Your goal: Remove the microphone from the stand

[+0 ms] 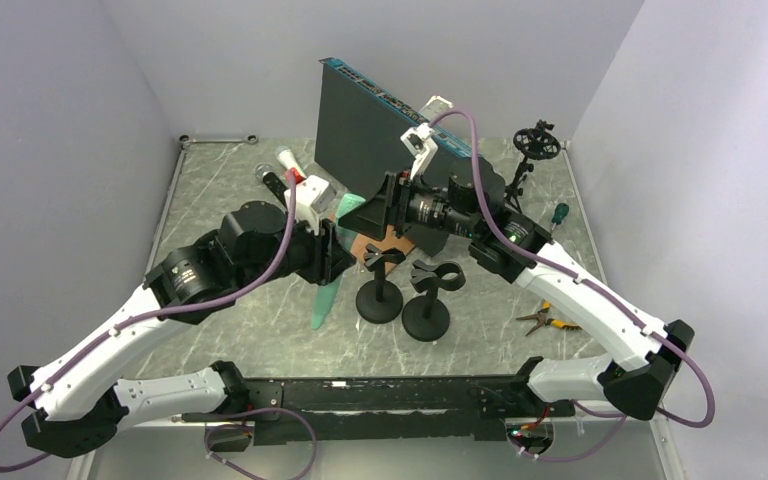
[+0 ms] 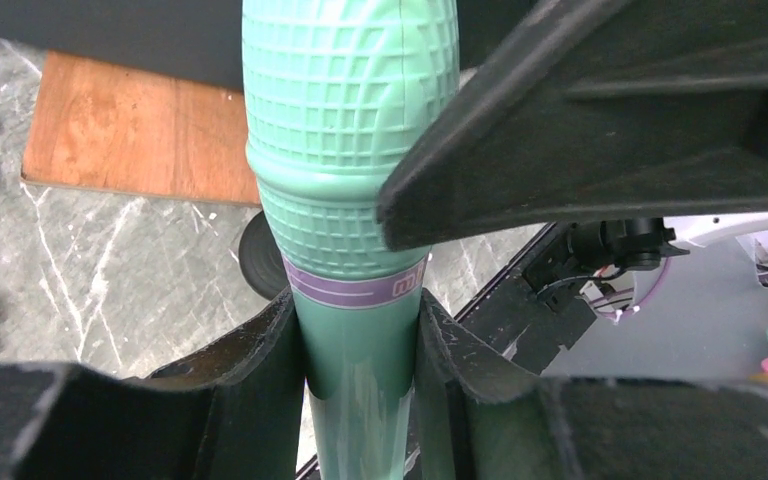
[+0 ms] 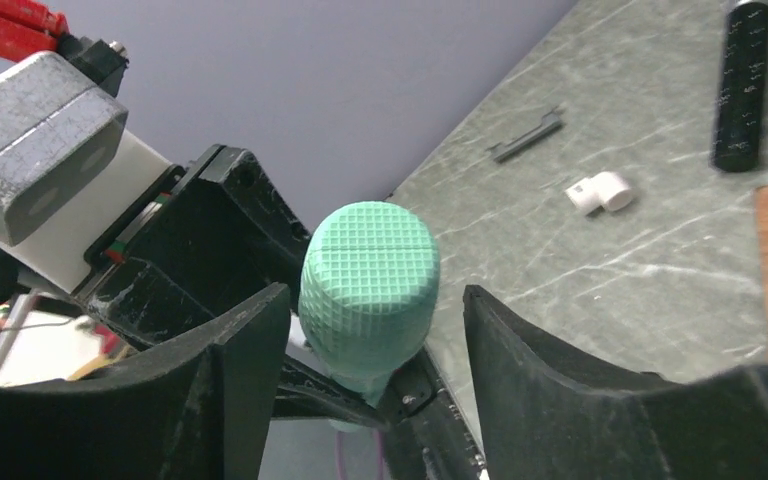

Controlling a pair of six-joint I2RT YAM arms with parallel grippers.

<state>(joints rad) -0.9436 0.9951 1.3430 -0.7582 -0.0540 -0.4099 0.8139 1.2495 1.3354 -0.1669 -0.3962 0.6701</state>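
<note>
Left wrist view: left gripper (image 2: 358, 345) jaws clamp microphone (image 2: 350, 150) handle; right gripper (image 3: 375, 320) jaws open astride its head; stands (image 1: 380, 300) apparently empty.

The microphone (image 2: 350, 150) is mint-green plastic: the head is matt with a moulded grid texture, and the handle below the purple band is smooth and glossy. The counter (image 2: 90, 270) looks like smooth grey-green stone with white veins, and the board (image 2: 130, 130) on it shows dull reddish wood grain. The left gripper (image 2: 360, 345) has matt black plastic fingers (image 2: 240, 410), grainy and scuffed whitish at the edges.
</note>
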